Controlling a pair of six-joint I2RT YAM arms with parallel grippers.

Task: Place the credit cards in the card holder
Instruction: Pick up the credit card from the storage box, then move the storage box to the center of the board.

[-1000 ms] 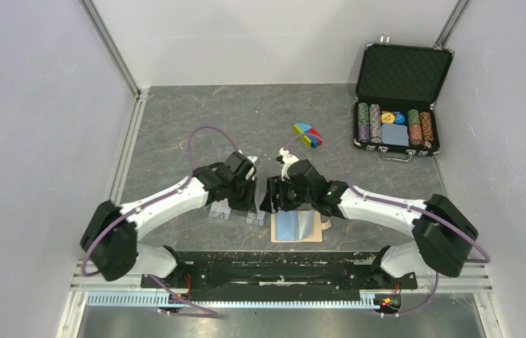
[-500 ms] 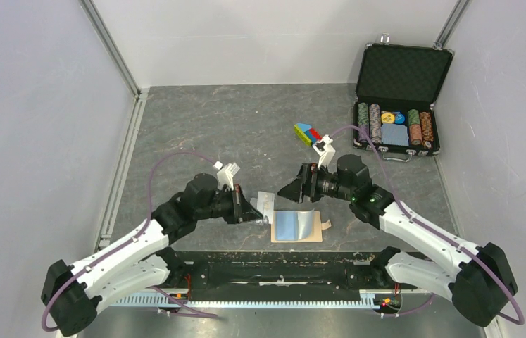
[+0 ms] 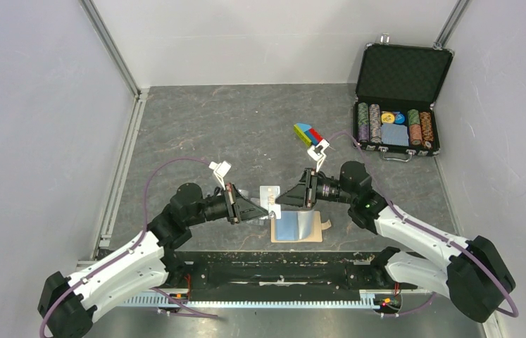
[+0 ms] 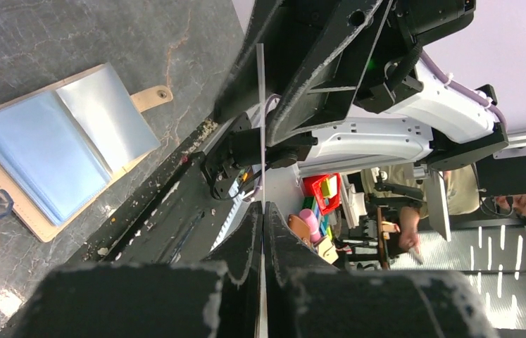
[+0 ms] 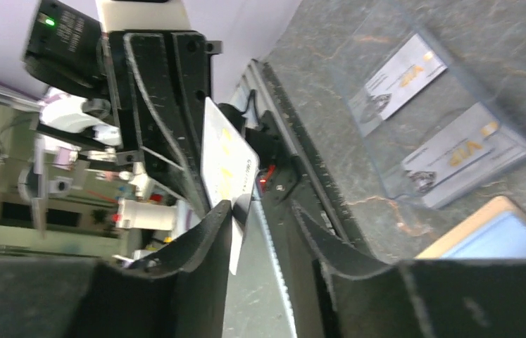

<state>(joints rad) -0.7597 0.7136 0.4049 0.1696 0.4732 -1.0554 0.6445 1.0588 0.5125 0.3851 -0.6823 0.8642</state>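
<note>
My left gripper [image 3: 265,208] [image 4: 263,205] is shut on a pale credit card [image 3: 269,195] and holds it upright above the table. That card shows edge-on [image 4: 260,105] in the left wrist view. My right gripper [image 3: 282,199] [image 5: 261,208] faces it. Its jaws are apart around the card's [image 5: 226,158] free end; the card lies against one finger [image 5: 203,239], with a gap to the other. The tan card holder [image 3: 296,227] [image 4: 48,148] [image 5: 506,232] lies open just below them, its blue pockets facing up. Two more pale cards [image 5: 402,81] [image 5: 467,151] lie flat in clear sleeves.
An open black poker-chip case [image 3: 397,98] stands at the back right. A small multicoloured block [image 3: 308,134] lies mid-table behind the right arm. The black base rail [image 3: 274,271] runs along the near edge, and grey walls close in both sides.
The left arm has drawn back and lifted a card off the table. The right arm swung out, then brought its jaws around the card's free end, and they have narrowed.
</note>
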